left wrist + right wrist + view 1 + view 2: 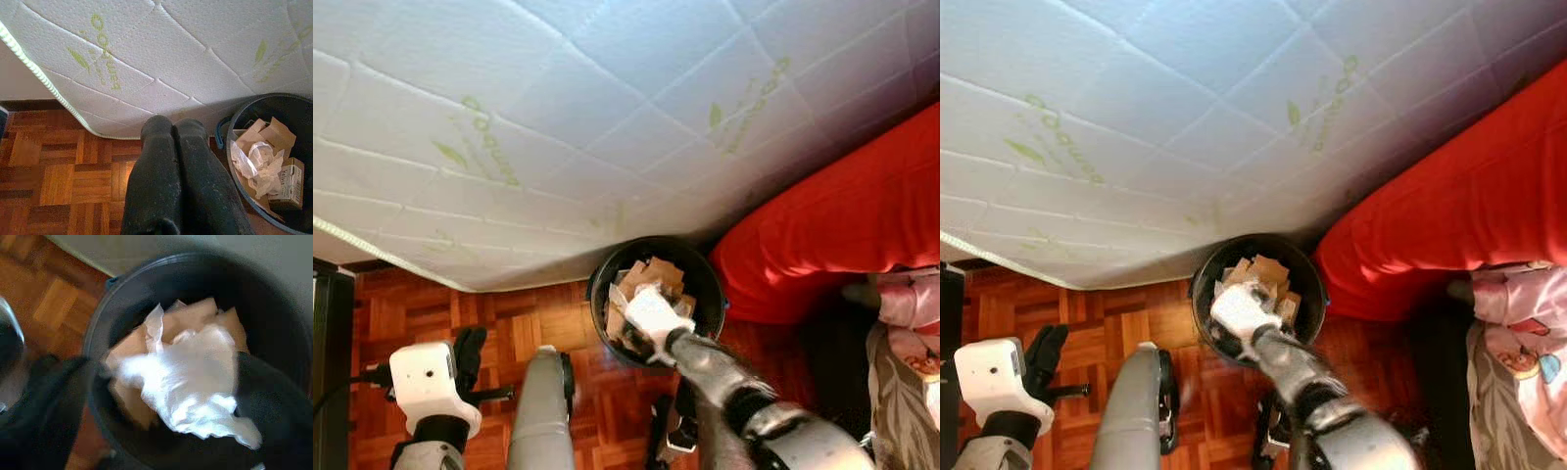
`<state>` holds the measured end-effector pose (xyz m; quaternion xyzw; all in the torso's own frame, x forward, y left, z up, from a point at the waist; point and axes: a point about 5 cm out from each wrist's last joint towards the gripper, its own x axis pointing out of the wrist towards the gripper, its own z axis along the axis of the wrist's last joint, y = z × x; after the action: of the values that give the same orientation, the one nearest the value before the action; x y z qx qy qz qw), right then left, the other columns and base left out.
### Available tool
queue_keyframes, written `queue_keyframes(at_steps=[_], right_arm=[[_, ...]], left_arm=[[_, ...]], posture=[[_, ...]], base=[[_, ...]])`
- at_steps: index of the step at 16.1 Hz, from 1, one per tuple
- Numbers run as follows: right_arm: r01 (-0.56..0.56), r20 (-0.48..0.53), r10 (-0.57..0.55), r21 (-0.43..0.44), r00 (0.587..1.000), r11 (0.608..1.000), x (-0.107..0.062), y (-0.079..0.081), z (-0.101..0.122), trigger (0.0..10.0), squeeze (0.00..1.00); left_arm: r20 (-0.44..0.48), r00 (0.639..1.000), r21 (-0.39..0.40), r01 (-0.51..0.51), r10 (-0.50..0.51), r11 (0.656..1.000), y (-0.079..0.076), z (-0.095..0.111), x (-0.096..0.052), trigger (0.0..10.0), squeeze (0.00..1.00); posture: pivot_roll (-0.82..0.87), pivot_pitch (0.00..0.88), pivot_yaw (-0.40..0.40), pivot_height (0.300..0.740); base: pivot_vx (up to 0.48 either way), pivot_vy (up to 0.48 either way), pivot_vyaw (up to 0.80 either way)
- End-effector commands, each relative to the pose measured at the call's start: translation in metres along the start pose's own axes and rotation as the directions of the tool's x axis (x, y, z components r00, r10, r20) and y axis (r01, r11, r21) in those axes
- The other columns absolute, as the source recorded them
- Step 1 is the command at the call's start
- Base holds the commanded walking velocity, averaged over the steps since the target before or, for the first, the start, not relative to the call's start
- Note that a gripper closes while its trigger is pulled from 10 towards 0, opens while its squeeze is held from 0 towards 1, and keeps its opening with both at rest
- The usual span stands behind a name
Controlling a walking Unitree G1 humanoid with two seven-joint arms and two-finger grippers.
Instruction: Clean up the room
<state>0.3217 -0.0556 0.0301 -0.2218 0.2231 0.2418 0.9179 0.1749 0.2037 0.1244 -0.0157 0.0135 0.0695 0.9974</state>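
A black round bin (703, 276) stands on the parquet against the mattress edge. It holds brown cardboard pieces (268, 133), a small carton (290, 182) and crumpled white paper (258, 165). My right arm (710, 370) reaches over the bin. In the blurred right wrist view the right gripper (168, 369) hangs above the bin with its fingers wide apart, and the white paper (190, 382) lies below and between them. My left gripper (174, 128) is shut with nothing in it, low over the floor to the left of the bin (234, 128).
A white quilted mattress (558, 127) fills the far side. A red cover (842, 225) lies right of the bin, with pink and beige clothing (909, 333) beyond it. Dark furniture (328, 372) stands at the far left. Parquet floor (509, 328) lies between.
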Motion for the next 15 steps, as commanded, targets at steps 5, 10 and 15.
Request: queue_keyframes(at_steps=[5,10,15], right_arm=[[0.187,-0.077,-0.188,-0.015,0.979,0.982,-0.005,-0.029,-0.017,10.0,0.0],[0.15,-0.241,-0.145,0.005,0.96,0.989,-0.013,-0.023,-0.052,10.0,0.0],[0.119,-0.044,-0.115,0.091,0.992,0.989,-0.008,-0.02,-0.027,10.0,0.0]], left_arm=[[-0.033,0.999,-0.003,-0.016,0.016,1.0,0.002,-0.004,-0.006,10.0,0.0],[-0.031,0.999,-0.006,-0.016,0.016,1.0,0.001,-0.004,-0.006,10.0,0.0],[-0.028,0.999,-0.003,-0.018,0.018,1.0,0.002,-0.003,-0.005,10.0,0.0]], posture=[[0.36,0.537,-0.101,0.641],[0.35,0.537,-0.101,0.641],[0.35,0.539,-0.104,0.641]], base=[[0.0,0.0,0.0],[0.0,0.0,0.0],[0.0,0.0,0.0]])
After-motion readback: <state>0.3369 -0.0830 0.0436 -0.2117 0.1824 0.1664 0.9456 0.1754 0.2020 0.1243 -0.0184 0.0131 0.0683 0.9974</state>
